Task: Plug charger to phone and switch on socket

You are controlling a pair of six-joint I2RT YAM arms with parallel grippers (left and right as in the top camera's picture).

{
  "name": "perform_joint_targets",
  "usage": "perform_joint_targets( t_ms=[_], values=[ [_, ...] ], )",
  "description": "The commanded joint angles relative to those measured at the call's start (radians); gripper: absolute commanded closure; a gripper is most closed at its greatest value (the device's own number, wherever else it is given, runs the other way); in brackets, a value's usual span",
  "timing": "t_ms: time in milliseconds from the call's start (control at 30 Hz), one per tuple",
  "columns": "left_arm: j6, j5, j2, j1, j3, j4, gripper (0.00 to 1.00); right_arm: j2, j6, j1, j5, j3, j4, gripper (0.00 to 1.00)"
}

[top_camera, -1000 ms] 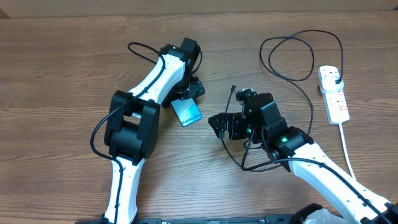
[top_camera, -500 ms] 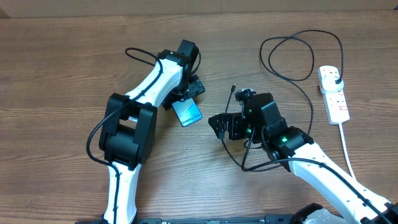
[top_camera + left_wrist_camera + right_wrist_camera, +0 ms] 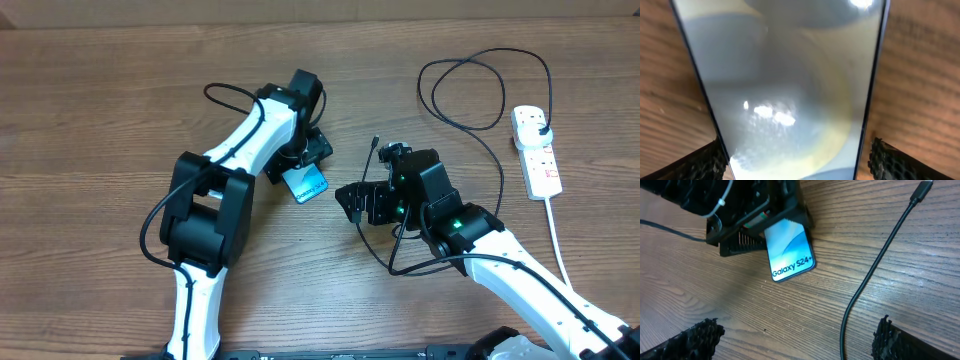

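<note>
The phone (image 3: 308,185) lies flat on the wooden table, its lit blue end reading "Galaxy S24+" in the right wrist view (image 3: 789,250). My left gripper (image 3: 303,163) is over its far end, open, with one finger on each long edge. In the left wrist view the phone (image 3: 790,75) fills the frame between the fingers (image 3: 705,162). My right gripper (image 3: 350,203) is open and empty, right of the phone. The charger cable (image 3: 875,265) runs past its right finger. The connector tip (image 3: 374,142) lies free on the table. The black plug (image 3: 538,123) sits in the white socket (image 3: 540,160).
The charger cable loops (image 3: 470,90) at the back right between connector and socket. The socket's thick white cord (image 3: 560,250) runs toward the front right edge. The right arm (image 3: 520,280) crosses the front right of the table.
My left gripper has shifted slightly toward the lower right and covers more of the phone. The phone, the cable and my right arm have hardly moved.
</note>
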Motion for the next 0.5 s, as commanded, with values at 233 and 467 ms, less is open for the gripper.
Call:
perform_joint_targets(
  t_ms=[233, 467],
  values=[
    [-0.035, 0.100, 0.083, -0.047, -0.063, -0.007, 0.05, -0.018, -0.008, -0.003, -0.016, 0.016, 0.002, 0.00],
    [-0.044, 0.069, 0.083, -0.045, -0.063, -0.042, 0.06, -0.018, -0.008, -0.003, -0.016, 0.016, -0.002, 0.00]
  ],
)
